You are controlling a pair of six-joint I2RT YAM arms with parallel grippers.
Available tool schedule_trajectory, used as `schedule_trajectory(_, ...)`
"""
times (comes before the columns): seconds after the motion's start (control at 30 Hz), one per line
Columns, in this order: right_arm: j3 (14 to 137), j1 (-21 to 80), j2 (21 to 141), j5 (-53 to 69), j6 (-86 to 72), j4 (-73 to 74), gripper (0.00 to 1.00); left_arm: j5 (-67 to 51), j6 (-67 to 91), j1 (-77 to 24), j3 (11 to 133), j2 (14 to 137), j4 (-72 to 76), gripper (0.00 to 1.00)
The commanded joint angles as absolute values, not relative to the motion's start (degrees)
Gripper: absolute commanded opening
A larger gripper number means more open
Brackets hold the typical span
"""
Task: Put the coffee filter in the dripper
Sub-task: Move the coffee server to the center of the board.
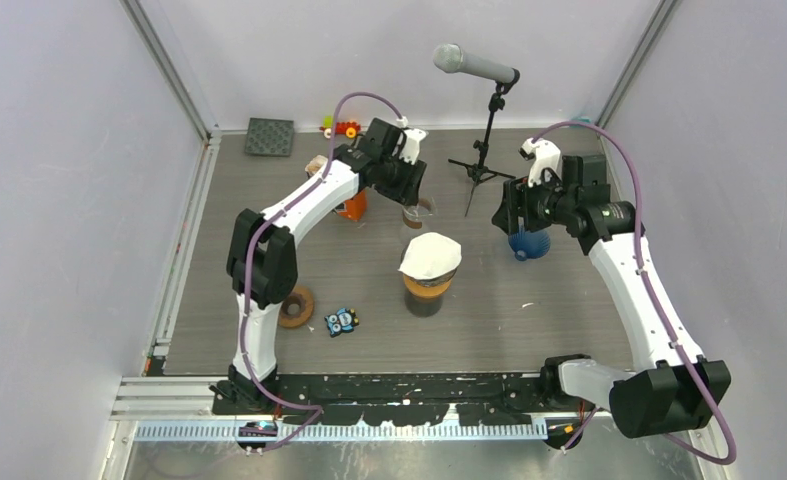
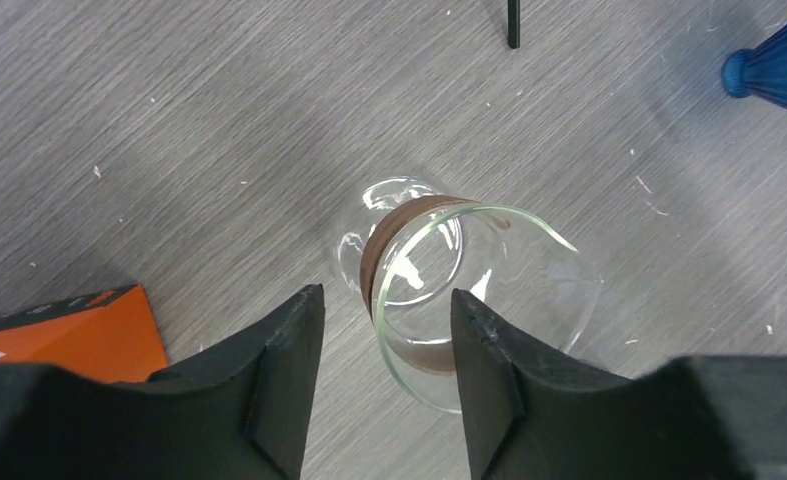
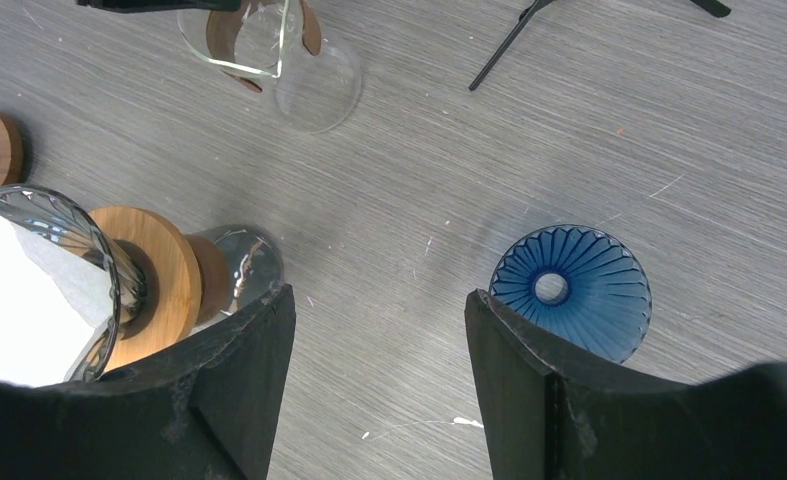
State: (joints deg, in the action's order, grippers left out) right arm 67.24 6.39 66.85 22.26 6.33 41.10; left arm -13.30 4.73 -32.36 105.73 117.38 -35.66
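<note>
Closest to the arm bases, a brown ring [image 1: 296, 305] and a small toy [image 1: 341, 321] lie on the grey table [image 1: 529, 330]. Just beyond them, mid-table, the dripper [image 1: 428, 283] stands on a glass jug [image 1: 424, 305]. The white paper filter [image 1: 430, 254] sits in its mouth. From overhead the filter is little more than a white cap. The right wrist camera shows what is under it: a ribbed glass cone and a wooden collar [image 3: 159, 272].

The right gripper [image 3: 379, 298] hangs spread wide, with only bare table between its fingers. A blue cone [image 3: 572, 290] stands just beside one finger. Its ribbed inside and centre hole show only in this wrist view.

Farther back, the left gripper [image 2: 386, 300] is also spread apart and has hold of nothing. It hovers over a second jug [image 2: 539, 290] with a brown band, which the overhead view mostly shows. One side of the jug's rim shows between the fingers, but I cannot tell whether they touch it. An orange box [image 2: 69, 335] lies off to the side.

At the back stand a microphone stand [image 1: 484, 150], a black mat [image 1: 270, 136] and a coloured toy [image 1: 341, 127].
</note>
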Motion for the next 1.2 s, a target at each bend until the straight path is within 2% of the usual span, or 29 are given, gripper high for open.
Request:
schedule_trajectory(0.0, 66.8, 5.7, 64.9, 24.2, 6.8, 38.6, 0.68, -11.0, 1.9, -33.0, 108.8, 118.2, -37.5, 0.49)
schedule_trajectory(0.43, 66.1, 4.0, 64.4, 25.3, 6.9, 38.4, 0.68, -10.9, 0.3, -33.1, 109.6, 118.4, -38.9, 0.17)
schedule_trajectory(0.6, 66.0, 3.8, 64.8, 25.8, 7.0, 38.3, 0.67, -10.7, -3.3, -33.0, 108.7, 116.0, -41.7, 0.0)
schedule_trajectory(1.17, 65.7, 3.8, 63.8, 28.1, 7.7, 38.6, 0.68, -7.6, -13.0, -28.3, 76.3, 87.2, -39.7, 0.0)
